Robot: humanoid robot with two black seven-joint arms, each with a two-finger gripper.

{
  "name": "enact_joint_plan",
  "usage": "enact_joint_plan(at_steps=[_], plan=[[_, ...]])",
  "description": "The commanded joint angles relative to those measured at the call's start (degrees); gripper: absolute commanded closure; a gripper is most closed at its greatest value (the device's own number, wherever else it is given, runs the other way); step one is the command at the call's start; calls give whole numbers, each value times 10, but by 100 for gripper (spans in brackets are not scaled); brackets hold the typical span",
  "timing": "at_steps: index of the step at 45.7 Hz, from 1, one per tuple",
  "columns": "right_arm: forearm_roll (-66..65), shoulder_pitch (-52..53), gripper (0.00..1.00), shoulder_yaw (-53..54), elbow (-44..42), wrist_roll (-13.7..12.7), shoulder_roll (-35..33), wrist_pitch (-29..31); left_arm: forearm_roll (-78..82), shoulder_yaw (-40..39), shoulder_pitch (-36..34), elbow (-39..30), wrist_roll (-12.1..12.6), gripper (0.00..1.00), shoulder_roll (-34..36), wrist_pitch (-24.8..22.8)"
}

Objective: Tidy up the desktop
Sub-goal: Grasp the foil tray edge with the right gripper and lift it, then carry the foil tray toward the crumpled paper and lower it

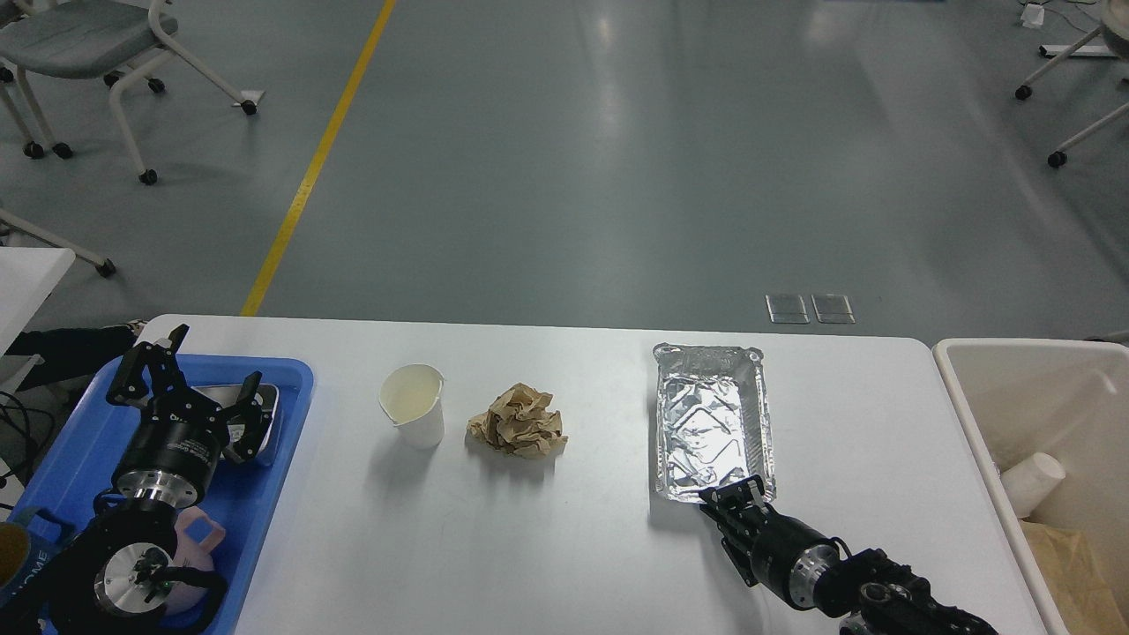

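Note:
The white desktop (pixel 600 547) carries a white paper cup (pixel 413 406), a crumpled ball of brown paper (pixel 519 422) and an empty foil tray (pixel 713 414). My right gripper (pixel 734 501) is shut on the near rim of the foil tray, whose near end sits slightly raised. My left gripper (pixel 198 388) is open and empty. It hovers over the blue plastic tray (pixel 71 441) at the left end, above a small metal dish (pixel 267 399).
A cream-white bin (pixel 966 414) stands off the right end, with a white cup (pixel 1032 481) and brown paper (pixel 1072 564) inside. A pink mug (pixel 201 536) lies in the blue tray. Chairs stand on the far floor.

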Motion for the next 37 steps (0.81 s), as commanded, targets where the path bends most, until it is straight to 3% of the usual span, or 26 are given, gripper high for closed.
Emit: enact_joint_plan(at_steps=[1,18,37], plan=[[0,2,100,-1,0,0,-2,0,0,0,1,0,-1,4,0,-1],[-2,9,100,-13,30,0,-48,6,-1,-1,0,0,-1,4,2,-1],[19,155,100,-193,174,-1,-267,32,-2,0,-1,0,0,4,2,-2]])
